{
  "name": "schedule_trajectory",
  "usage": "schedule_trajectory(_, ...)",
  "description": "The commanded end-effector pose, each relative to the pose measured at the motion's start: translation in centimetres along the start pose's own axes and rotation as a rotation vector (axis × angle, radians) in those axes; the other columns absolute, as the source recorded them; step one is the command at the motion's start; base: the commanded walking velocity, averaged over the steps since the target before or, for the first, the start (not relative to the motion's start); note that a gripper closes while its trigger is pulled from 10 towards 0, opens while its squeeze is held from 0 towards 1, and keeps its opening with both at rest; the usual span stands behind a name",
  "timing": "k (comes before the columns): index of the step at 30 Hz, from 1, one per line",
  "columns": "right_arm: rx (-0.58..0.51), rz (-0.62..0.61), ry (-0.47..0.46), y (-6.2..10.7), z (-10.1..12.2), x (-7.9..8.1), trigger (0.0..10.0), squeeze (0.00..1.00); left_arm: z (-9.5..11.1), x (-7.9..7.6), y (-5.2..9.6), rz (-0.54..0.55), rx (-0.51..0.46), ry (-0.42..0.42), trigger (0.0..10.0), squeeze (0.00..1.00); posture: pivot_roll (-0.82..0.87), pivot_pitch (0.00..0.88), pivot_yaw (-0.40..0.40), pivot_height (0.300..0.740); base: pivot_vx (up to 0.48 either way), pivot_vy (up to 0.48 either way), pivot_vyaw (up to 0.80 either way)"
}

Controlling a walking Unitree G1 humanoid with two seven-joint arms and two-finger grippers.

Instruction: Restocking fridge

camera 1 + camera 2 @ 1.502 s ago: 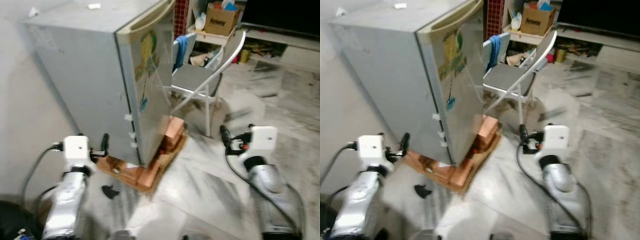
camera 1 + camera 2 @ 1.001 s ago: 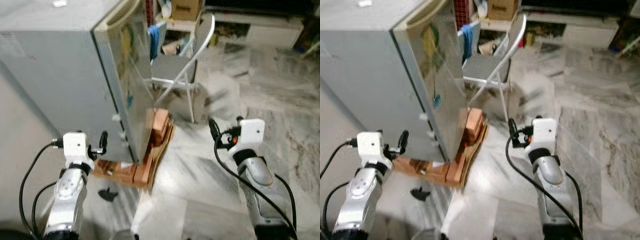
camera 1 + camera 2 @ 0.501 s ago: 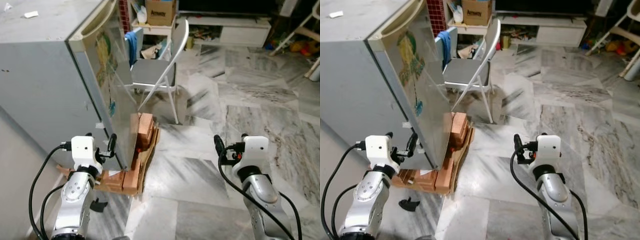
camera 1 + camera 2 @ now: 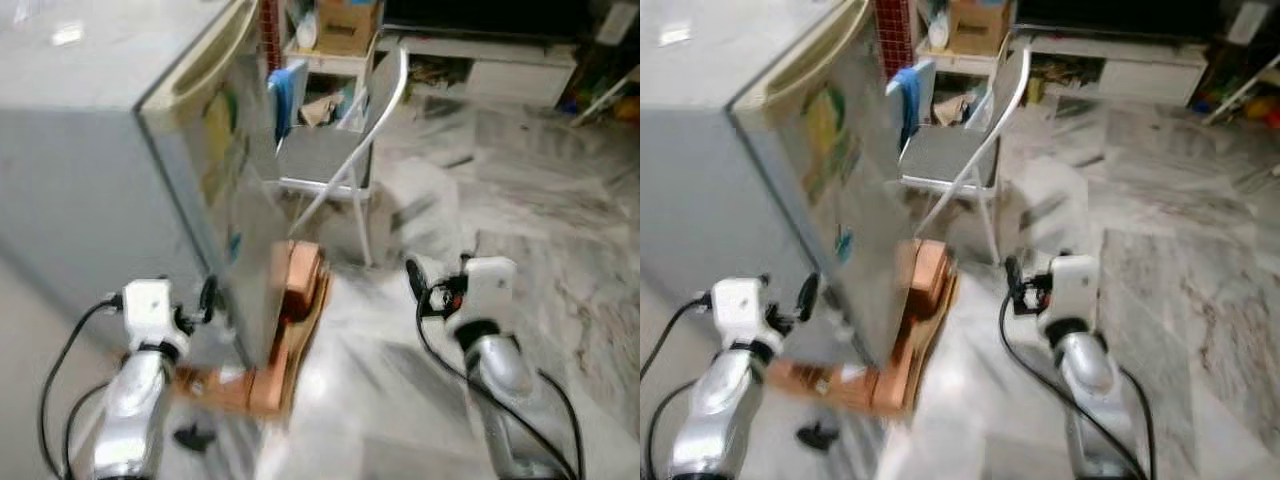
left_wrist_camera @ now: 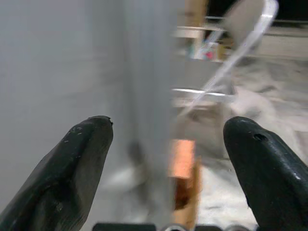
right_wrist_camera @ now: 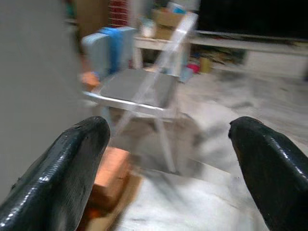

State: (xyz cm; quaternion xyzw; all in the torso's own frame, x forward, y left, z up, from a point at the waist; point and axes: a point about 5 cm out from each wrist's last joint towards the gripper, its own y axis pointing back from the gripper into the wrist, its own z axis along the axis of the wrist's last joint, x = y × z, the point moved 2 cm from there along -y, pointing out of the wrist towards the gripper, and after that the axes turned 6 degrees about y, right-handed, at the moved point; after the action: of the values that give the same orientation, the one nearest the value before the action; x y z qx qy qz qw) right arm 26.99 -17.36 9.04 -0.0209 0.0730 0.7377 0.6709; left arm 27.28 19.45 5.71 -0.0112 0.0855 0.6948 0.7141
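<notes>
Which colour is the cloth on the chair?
Blue; the cloth shows best in the right eye view.

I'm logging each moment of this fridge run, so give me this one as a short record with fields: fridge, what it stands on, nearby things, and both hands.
fridge: grey fridge, door shut, stickers on the front
base: bricks on cardboard
beside it: folding chair with a blue cloth on it
behind: cardboard box on a low shelf
left hand: open, empty, by the fridge's lower corner
right hand: open, empty, over the marble floor
</notes>
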Motion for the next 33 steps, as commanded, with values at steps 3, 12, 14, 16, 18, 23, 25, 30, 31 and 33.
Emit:
schedule_trajectory(3, 0.024, -0.036, 0.006, 0.3, -0.5, -1.0, 10.0, 0.00, 0.1, -1.4, -0.3, -0.044, -0.005, 0.012, 10.0, 0.00, 0.01, 0.000, 0.034, 0.740, 0.000, 0.000, 0.00)
schedule_trajectory(12, 0.026, -0.037, 0.005, 0.4, -0.5, -1.0, 10.0, 0.00, 0.3, -1.0, -0.4, -0.026, -0.015, 0.009, 10.0, 0.00, 0.00, 0.000, 0.034, 0.740, 0.000, 0.000, 0.00)
schedule_trajectory(14, 0.026, -0.037, 0.005, 0.4, -0.5, -1.0, 10.0, 0.00, 0.3, -0.9, -0.4, -0.025, -0.015, 0.009, 10.0, 0.00, 0.00, 0.000, 0.034, 0.740, 0.000, 0.000, 0.00)
schedule_trajectory(16, 0.030, -0.036, 0.003, 0.7, -0.6, -1.1, 10.0, 0.00, 0.2, -0.8, -0.3, -0.031, -0.005, 0.008, 10.0, 0.00, 0.00, 0.000, 0.033, 0.740, 0.000, 0.000, 0.00)
schedule_trajectory(18, 0.038, -0.031, 0.001, 0.8, -0.6, -1.1, 10.0, 0.00, 0.0, -0.3, -0.2, -0.025, 0.004, 0.002, 10.0, 0.00, 0.00, 0.000, 0.032, 0.740, 0.000, 0.000, 0.00)
schedule_trajectory(23, 0.054, -0.012, -0.004, 1.1, -0.7, -1.1, 10.0, 0.00, 0.2, 0.8, -0.9, -0.003, 0.009, -0.012, 10.0, 0.00, 0.00, 0.000, 0.026, 0.740, 0.000, 0.000, 0.00)
schedule_trajectory(25, 0.055, -0.011, -0.002, 1.1, -0.7, -1.2, 10.0, 0.00, 0.6, 1.3, -1.5, 0.013, 0.000, -0.019, 10.0, 0.00, -0.01, 0.000, 0.026, 0.740, 0.000, 0.000, 0.00)
schedule_trajectory(30, 0.061, -0.013, -0.002, 1.3, -0.6, -1.3, 10.0, 0.00, 1.3, 2.0, -2.3, 0.028, -0.009, -0.028, 10.0, 0.00, -0.01, 0.000, 0.027, 0.740, 0.000, 0.000, 0.00)
schedule_trajectory(31, 0.062, -0.013, -0.002, 1.3, -0.6, -1.3, 10.0, 0.00, 1.4, 2.2, -2.4, 0.032, -0.009, -0.027, 10.0, 0.00, -0.02, 0.000, 0.030, 0.740, 0.000, 0.000, 0.00)
schedule_trajectory(33, 0.062, -0.015, -0.002, 1.4, -0.6, -1.4, 10.0, 0.00, 1.5, 2.3, -2.5, 0.037, -0.011, -0.025, 10.0, 0.00, -0.02, 0.000, 0.030, 0.740, 0.000, 0.000, 0.00)
